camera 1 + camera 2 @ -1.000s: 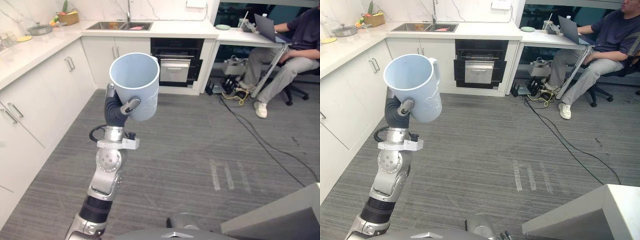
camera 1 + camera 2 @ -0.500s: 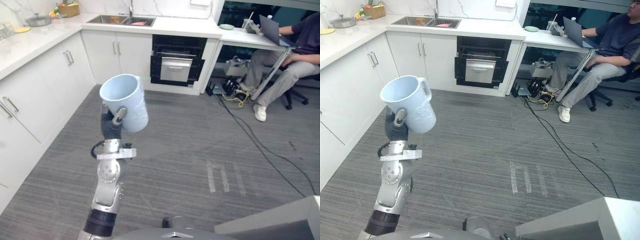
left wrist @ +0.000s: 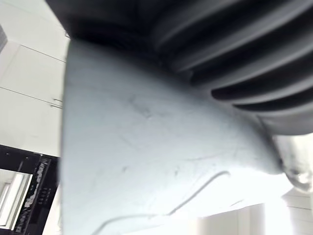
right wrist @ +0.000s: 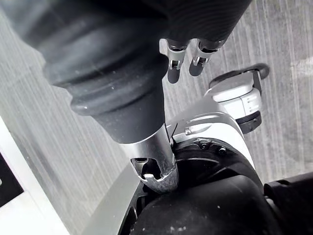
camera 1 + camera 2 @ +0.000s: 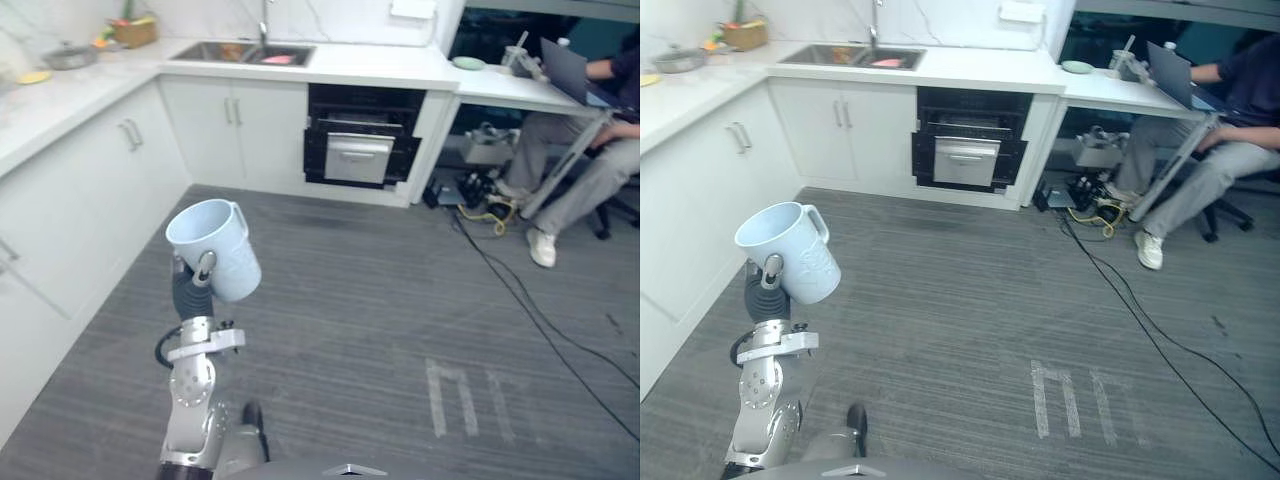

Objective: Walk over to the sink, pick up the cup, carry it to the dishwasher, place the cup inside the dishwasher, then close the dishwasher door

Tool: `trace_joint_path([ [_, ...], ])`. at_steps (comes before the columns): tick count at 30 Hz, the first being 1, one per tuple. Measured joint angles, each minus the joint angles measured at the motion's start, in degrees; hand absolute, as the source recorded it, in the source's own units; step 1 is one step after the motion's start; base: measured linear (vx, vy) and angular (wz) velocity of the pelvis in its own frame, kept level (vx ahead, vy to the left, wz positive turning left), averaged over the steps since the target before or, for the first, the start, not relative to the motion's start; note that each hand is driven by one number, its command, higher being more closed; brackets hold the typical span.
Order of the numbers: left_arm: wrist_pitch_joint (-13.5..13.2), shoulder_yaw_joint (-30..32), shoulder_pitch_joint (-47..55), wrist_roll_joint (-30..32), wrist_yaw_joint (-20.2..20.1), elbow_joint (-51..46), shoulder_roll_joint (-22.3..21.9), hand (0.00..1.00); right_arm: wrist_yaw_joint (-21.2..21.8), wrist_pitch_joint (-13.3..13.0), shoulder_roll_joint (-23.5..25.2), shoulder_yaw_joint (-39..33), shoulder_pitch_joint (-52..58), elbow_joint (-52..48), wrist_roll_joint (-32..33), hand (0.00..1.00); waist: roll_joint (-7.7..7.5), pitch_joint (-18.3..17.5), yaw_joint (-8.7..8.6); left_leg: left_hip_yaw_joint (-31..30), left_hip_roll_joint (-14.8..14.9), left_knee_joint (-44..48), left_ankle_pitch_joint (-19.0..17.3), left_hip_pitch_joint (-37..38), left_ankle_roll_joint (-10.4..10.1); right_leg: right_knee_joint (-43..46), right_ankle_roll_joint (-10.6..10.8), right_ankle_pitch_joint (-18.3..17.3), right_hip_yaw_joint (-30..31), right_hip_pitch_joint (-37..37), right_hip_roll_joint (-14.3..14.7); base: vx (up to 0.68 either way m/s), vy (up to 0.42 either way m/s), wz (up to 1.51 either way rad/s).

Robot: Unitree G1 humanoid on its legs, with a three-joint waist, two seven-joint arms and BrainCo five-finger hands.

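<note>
cup (image 5: 220, 255), gripped by left hand (image 5: 190, 283) — seemingly tilted

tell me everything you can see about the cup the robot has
The cup is pale blue, smooth and matt, plastic or ceramic by its look, with a faint line pattern on its wall. A loop handle sits near the rim, on the side away from the left hand. Its mouth faces up, tilted slightly; nothing shows inside. The left hand grips it from below and behind, thumb against the wall, holding it in the air above the grey floor.

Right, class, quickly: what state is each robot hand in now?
Left hand: shut on the pale blue handled cup.
Right hand: open and empty.
</note>
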Motion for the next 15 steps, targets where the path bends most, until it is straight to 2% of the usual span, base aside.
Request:
trace_joint_path([
  [1,0.00,0.09,-0.10,0.01,0.25,0.20,0.11,1.00,-0.02,0.03,0.26,-0.50,-0.34,0.14,-0.72,0.00,-0.71,0.36,-0.24,0.46,-0.73,4.80,0.81,-1.18,2.66,-0.14,0.44,-1.53,1.53,0.94,-1.09,0.44,0.261,-0.64],
  [2,-0.02,0.02,-0.22,0.02,0.17,0.20,0.28,1.00,-0.02,0.03,0.27,-0.82,-0.53,0.23,-1.23,0.00,-1.09,0.37,-0.54,0.87,-1.20,7.72,-0.63,-2.43,3.53,-0.12,0.37,-2.38,1.89,1.21,-1.83,0.46,0.271,-0.23],
  [3,-0.05,-0.19,-0.55,0.07,-0.27,0.23,0.86,1.00,-0.01,0.03,0.53,-1.75,-0.95,0.94,-1.65,0.00,-1.73,0.32,-1.00,1.49,-2.71,12.20,-4.78,-3.53,4.80,0.11,0.77,-3.31,2.10,1.57,-3.81,0.39,0.189,0.00],
  [4,-0.05,-0.20,-0.74,0.05,-0.54,0.29,0.86,1.00,0.03,0.02,0.75,-2.46,-1.23,1.53,-1.68,0.00,-1.94,0.28,-1.22,2.03,-3.50,14.09,-6.37,-3.87,5.37,0.83,1.63,-2.98,2.62,2.06,-4.70,0.51,0.238,0.10],
  [6,-0.03,-0.02,-1.51,0.00,-1.91,0.65,1.72,1.00,2.08,-0.42,1.54,-5.71,-0.79,2.22,-1.50,0.00,-2.37,-0.25,-1.89,2.33,-5.56,20.07,-12.90,-3.32,7.46,9.01,3.53,-1.86,3.32,1.60,-6.73,0.59,0.295,0.18],
  [7,-0.03,-0.10,-2.16,0.00,-2.37,0.66,1.99,1.00,2.83,-0.90,1.79,-5.98,-0.40,2.25,-1.49,0.00,-3.01,-0.59,-1.87,2.47,-6.24,20.30,-14.13,-2.58,7.78,12.90,4.86,-1.16,3.46,0.39,-7.34,0.53,0.274,0.27],
  [8,-0.03,-0.13,-3.86,0.02,-3.09,0.66,2.69,1.00,4.92,-1.75,2.44,-7.28,-0.17,2.25,-1.24,0.00,-4.35,-0.89,-1.86,2.47,-7.70,19.76,-15.92,-0.48,8.57,22.82,10.00,2.14,4.77,-2.99,-8.31,0.61,0.270,0.27],
  [9,0.09,-0.11,-5.52,0.05,-3.15,0.67,4.02,1.00,6.25,-2.60,3.41,-7.71,-0.21,2.28,-0.85,0.00,-5.46,-0.28,-1.98,1.90,-9.08,18.38,-17.48,2.77,8.91,33.91,15.40,8.76,6.78,-7.27,-8.57,0.49,0.187,0.24],
  [10,0.24,-0.09,-6.03,0.07,-3.15,0.68,4.74,1.00,6.78,-2.99,3.85,-7.84,-0.18,2.47,-0.75,0.00,-6.01,-0.08,-2.18,1.52,-9.83,17.10,-17.90,4.86,8.95,39.45,15.25,9.66,7.36,-9.54,-8.50,0.48,0.164,0.11],
  [11,0.55,-0.03,-6.31,0.14,-2.99,0.68,5.12,1.00,7.60,-3.70,4.27,-7.87,-0.05,2.70,-0.05,0.00,-6.78,-0.21,-2.43,0.92,-10.52,14.63,-18.22,8.49,9.07,46.21,13.74,8.84,7.39,-12.96,-7.62,0.47,0.082,0.17],
  [12,1.22,-0.68,-6.48,0.56,-2.61,0.68,4.78,1.00,8.63,-5.17,4.73,-7.72,0.36,2.44,0.96,0.00,-6.48,-0.22,-3.51,-0.68,-10.53,9.70,-18.34,14.38,9.59,50.80,9.54,6.55,5.22,-17.78,-5.39,0.44,0.064,0.28],
  [13,1.35,-1.10,-6.70,0.90,-2.60,0.67,4.66,1.00,8.83,-5.69,5.05,-7.73,0.53,2.17,1.31,0.00,-6.26,-0.23,-4.02,-1.41,-10.47,7.57,-18.15,16.28,9.68,50.91,8.32,5.85,3.83,-19.92,-4.61,0.52,0.046,0.53],
  [14,1.55,-2.28,-7.84,1.21,-2.65,0.67,4.52,1.00,9.26,-6.53,5.51,-7.67,0.79,1.93,2.72,0.00,-5.86,-0.22,-4.75,-2.78,-10.36,3.96,-17.87,19.49,9.69,48.77,6.09,4.52,1.91,-24.76,-3.58,0.43,-0.008,0.65],
  [15,1.94,-3.33,-9.06,1.22,-2.75,0.67,4.15,1.00,9.40,-6.91,5.82,-7.50,0.89,1.64,3.27,0.00,-5.46,-0.15,-5.45,-4.09,-10.30,1.80,-17.60,21.92,9.22,43.62,4.76,3.76,1.00,-29.17,-3.47,0.46,-0.026,0.65],
])
